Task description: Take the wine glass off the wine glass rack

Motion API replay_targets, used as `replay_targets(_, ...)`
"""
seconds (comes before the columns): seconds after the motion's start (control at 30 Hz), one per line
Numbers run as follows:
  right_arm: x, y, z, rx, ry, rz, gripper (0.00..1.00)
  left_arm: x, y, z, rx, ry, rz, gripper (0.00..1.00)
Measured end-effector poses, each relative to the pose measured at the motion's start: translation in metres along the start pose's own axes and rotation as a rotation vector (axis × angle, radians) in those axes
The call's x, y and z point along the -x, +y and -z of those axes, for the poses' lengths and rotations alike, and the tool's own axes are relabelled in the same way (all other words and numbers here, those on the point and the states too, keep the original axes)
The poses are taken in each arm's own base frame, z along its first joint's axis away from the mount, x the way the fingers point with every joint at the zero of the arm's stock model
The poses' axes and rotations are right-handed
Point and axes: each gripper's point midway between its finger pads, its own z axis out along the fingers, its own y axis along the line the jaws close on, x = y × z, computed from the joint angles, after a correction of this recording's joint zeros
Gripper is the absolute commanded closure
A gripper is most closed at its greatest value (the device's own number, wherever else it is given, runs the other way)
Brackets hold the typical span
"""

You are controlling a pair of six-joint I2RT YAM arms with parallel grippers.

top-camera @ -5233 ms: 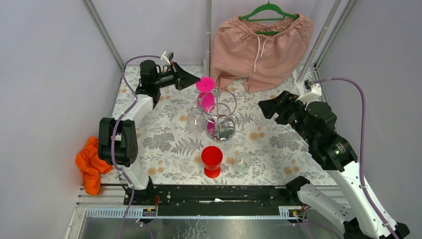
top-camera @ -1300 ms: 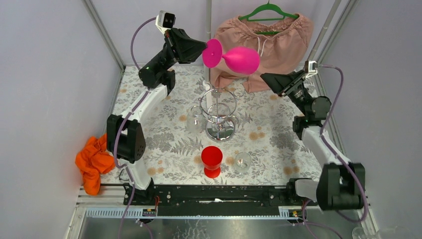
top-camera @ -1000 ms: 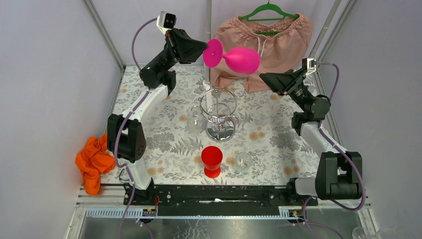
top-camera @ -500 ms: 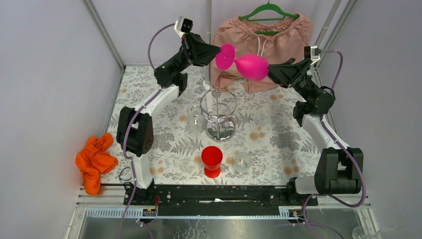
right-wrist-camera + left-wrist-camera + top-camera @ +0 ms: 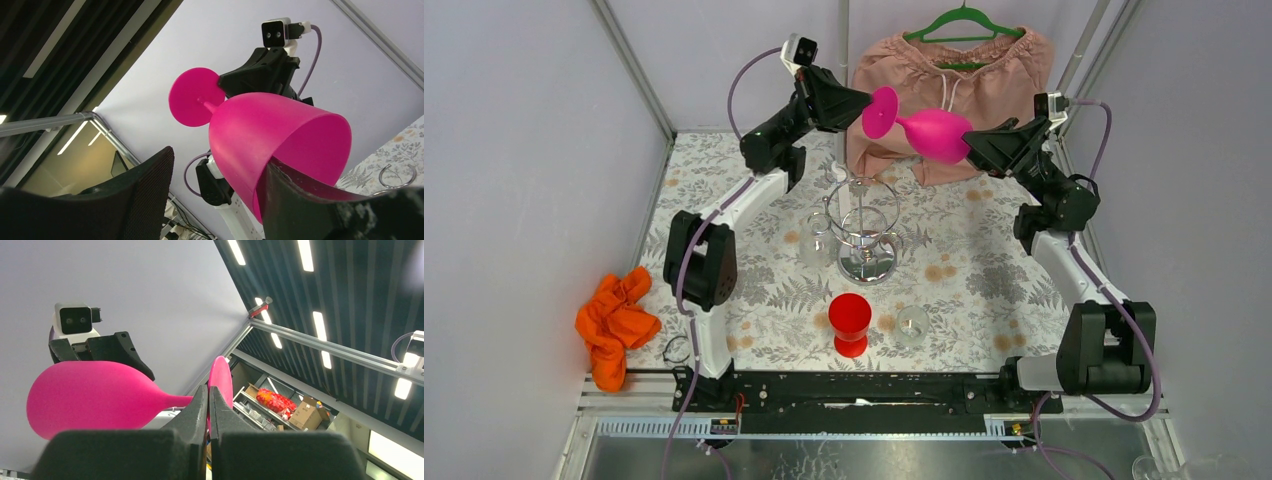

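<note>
The glass (image 5: 929,130) is already off the rack (image 5: 864,225), lying on its side in the air high above the bench's (image 5: 984,290) far edge. The left claw (image 5: 864,103) is pinched tight on the rim of its foot. The right claw (image 5: 974,140) stands spread about the bowl, not gripping. What's left, I'd say, is a handover or setting it down. Only the top view shows the whole rack below. The right wrist view shows one finger (image 5: 145,200) clear of the bowl.

Wine glass (image 5: 936,133) matt pink plastic; wine glass rack (image 5: 867,262) shiny chrome wire.
</note>
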Motion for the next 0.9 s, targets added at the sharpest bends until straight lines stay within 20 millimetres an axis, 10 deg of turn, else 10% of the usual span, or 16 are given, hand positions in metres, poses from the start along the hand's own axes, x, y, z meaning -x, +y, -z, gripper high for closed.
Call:
replay_targets(0.57, -0.01, 0.032, -0.014, 0.088, 0.02, -0.072, 0.88, -0.01, -0.007, -0.016, 0.029, 0.013, 0.016, 0.95)
replay_targets(0.9, -0.007, 0.041, -0.018, 0.107, 0.019, -0.078, 1.0, -0.012, 0.001, -0.016, 0.072, 0.032, 0.003, 0.64)
